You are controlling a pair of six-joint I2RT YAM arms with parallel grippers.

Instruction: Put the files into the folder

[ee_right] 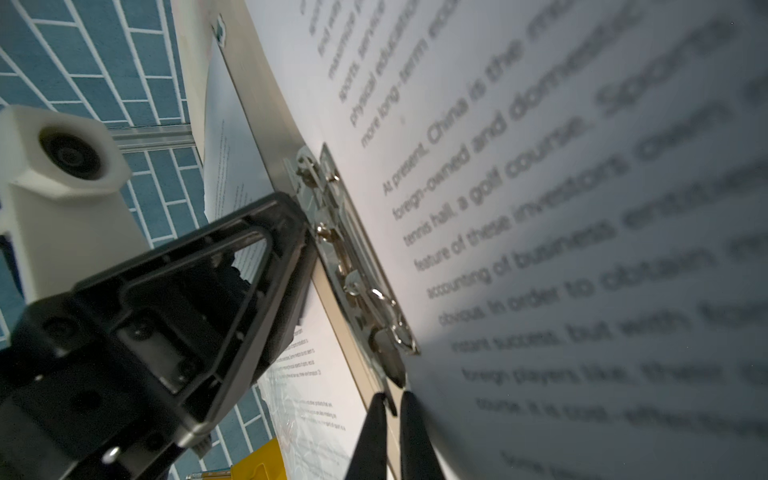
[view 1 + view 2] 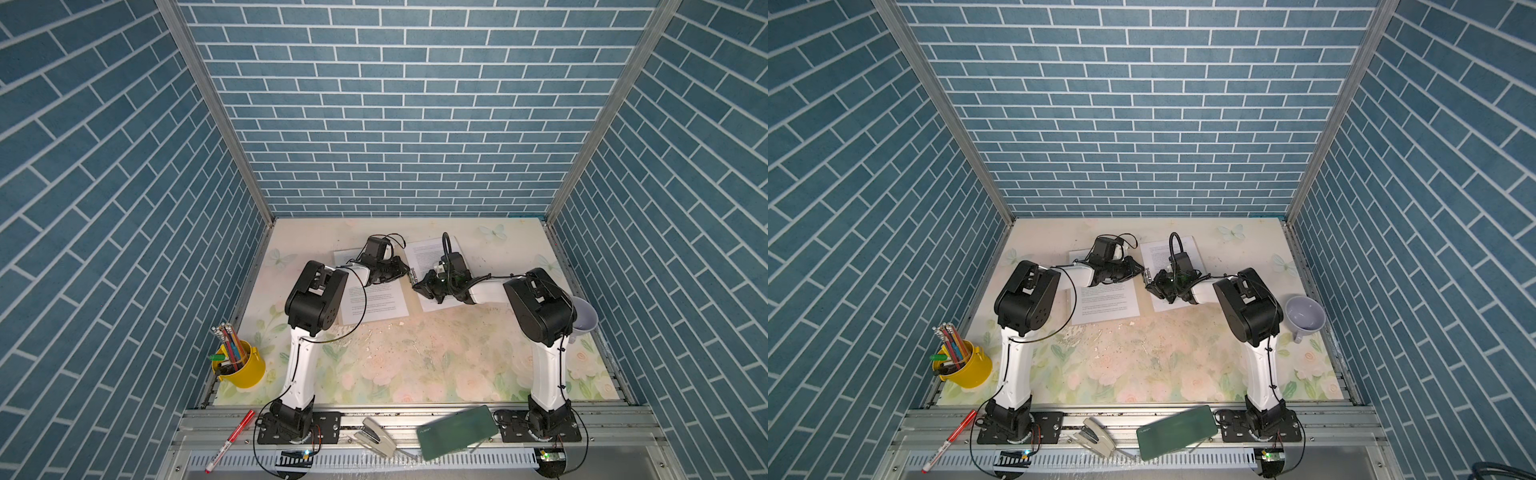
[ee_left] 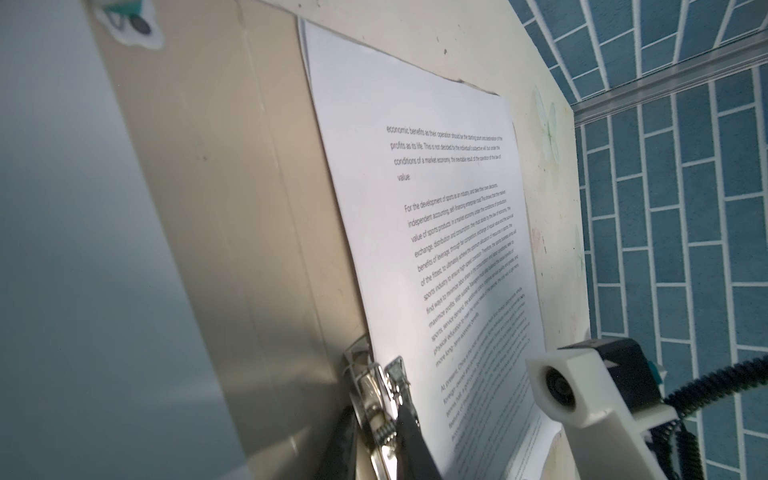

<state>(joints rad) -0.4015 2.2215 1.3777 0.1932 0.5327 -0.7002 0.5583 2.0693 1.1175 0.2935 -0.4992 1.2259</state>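
Your left gripper (image 3: 376,415) clamps its jaws on the metal clip (image 1: 353,266) of the open folder (image 3: 232,199). Your right gripper (image 1: 392,399), jaws closed, sits at the clip's tip. One printed sheet (image 3: 436,249) lies beside the clip, with a second sheet (image 2: 382,297) on the other side of the spine. Clipping and closing seem left.

Only one sheet (image 3: 436,232) carries print that can be read. In the left wrist view its black lines say "economic benefits as their operation", "profits as its life", "conditions of a market economy" and "value", then "For the development of sports as an industry". The right wrist view shows, lower on the same sheet (image 1: 540,166), "At present, China is the", "foreign-owned and domestic", "tennis hall, a golf course", "In order to obtain". The pale logo on the dark green case (image 2: 457,432) is too small to read
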